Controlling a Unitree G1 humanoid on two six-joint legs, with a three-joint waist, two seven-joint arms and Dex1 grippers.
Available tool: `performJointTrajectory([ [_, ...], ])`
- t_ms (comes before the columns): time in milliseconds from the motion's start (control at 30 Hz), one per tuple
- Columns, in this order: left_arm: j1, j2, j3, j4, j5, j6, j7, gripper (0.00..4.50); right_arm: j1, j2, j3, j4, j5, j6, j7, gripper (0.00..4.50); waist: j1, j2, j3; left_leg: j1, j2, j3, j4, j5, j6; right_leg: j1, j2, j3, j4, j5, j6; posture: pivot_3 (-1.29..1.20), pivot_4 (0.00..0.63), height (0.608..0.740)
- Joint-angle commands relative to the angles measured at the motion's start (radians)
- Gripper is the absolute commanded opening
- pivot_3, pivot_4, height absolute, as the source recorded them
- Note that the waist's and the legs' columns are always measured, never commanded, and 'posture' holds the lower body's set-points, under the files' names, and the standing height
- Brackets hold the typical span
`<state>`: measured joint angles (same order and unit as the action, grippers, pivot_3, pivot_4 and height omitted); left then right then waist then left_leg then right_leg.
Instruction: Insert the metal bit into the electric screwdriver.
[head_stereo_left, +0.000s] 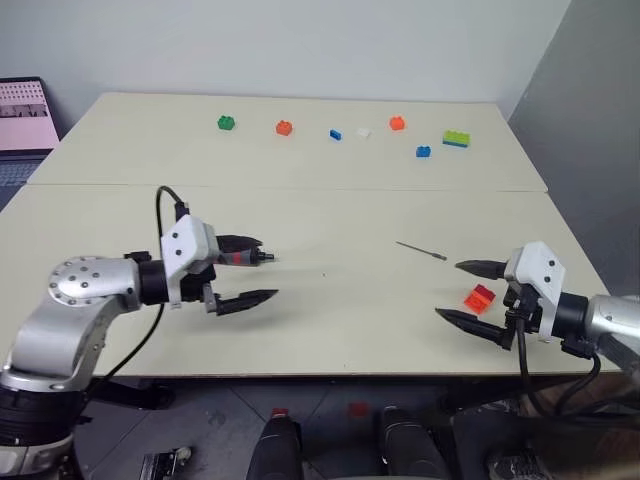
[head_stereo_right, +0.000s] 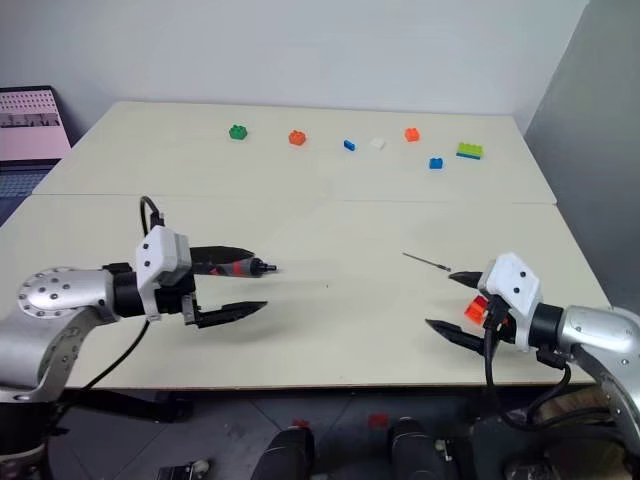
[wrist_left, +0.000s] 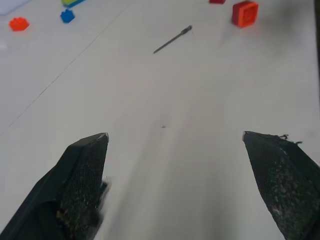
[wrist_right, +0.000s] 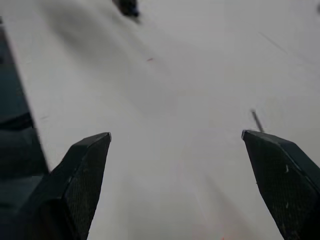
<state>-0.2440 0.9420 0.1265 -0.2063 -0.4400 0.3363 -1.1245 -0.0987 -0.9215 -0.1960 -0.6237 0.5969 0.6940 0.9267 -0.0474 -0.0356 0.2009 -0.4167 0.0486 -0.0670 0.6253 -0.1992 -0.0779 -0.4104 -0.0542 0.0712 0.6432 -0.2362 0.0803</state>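
Bit (head_stereo_left: 421, 250) lying loose on table (head_stereo_left: 330, 215); screwdriver (head_stereo_left: 248, 257) beside wide-open left gripper (head_stereo_left: 258, 269). Lower right gripper (head_stereo_left: 446, 290), also wide, just short of rod.

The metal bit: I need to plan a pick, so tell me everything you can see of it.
The metal bit is a very thin, straight, grey rod that looks like metal. It lies flat on the pale table, slanted, ahead of the right pincer and just beyond a red brick. Nothing touches it but the tabletop. In the left wrist view one end looks slightly thicker.
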Motion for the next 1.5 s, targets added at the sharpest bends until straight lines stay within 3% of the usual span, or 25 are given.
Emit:
performJointTrajectory([
  [33,-0.060,0.052,0.006,0.083,0.057,-0.053,-0.032,4.50,-0.100,-0.008,0.018,-0.004,0.081,0.063,0.006,4.42,0.000,-0.001,0.000,0.000,0.000,0.000,0.000,0.000,0.000,0.000,0.000,0.000,0.000,0.000,0.000,0.00,0.150,0.740],
  [167,-0.140,0.086,-0.041,0.182,0.138,-0.130,-0.068,4.50,-0.148,-0.013,0.053,0.007,0.067,0.081,-0.016,4.42,0.008,-0.001,0.000,-0.001,0.000,0.000,-0.001,0.000,0.000,-0.002,0.000,-0.001,0.000,0.000,0.000,0.00,0.150,0.740],
  [367,-0.356,0.122,-0.220,0.387,0.356,-0.271,-0.158,4.50,-0.090,-0.088,0.072,-0.011,0.022,0.073,0.012,4.42,0.023,-0.001,0.000,-0.010,0.000,0.001,-0.001,0.000,0.000,-0.009,0.000,-0.001,0.001,0.000,0.000,0.00,0.150,0.740],
  [733,-0.712,-0.039,-0.465,0.752,0.575,-0.455,-0.310,4.50,-0.070,-0.026,0.066,-0.068,0.052,0.130,-0.113,4.42,0.019,-0.001,0.000,-0.012,0.000,0.000,0.002,0.000,0.000,-0.009,0.001,0.000,0.002,0.001,0.002,0.00,0.150,0.740],
  [1067,-0.872,-0.170,-0.545,1.067,0.709,-0.603,-0.297,4.50,-0.089,0.067,0.015,-0.159,0.170,0.129,-0.165,4.42,0.017,-0.001,0.000,-0.014,-0.001,-0.002,0.003,0.000,0.000,-0.010,0.002,-0.001,0.003,0.003,0.006,0.00,0.150,0.740],
  [1500,-0.889,-0.239,-0.530,1.168,0.737,-0.621,-0.275,4.50,-0.114,0.046,0.017,-0.166,0.236,0.140,-0.174,4.42,0.016,-0.001,0.000,-0.014,-0.001,-0.003,0.004,0.001,0.001,-0.009,0.002,-0.001,0.003,0.005,0.008,0.00,0.150,0.740],
])
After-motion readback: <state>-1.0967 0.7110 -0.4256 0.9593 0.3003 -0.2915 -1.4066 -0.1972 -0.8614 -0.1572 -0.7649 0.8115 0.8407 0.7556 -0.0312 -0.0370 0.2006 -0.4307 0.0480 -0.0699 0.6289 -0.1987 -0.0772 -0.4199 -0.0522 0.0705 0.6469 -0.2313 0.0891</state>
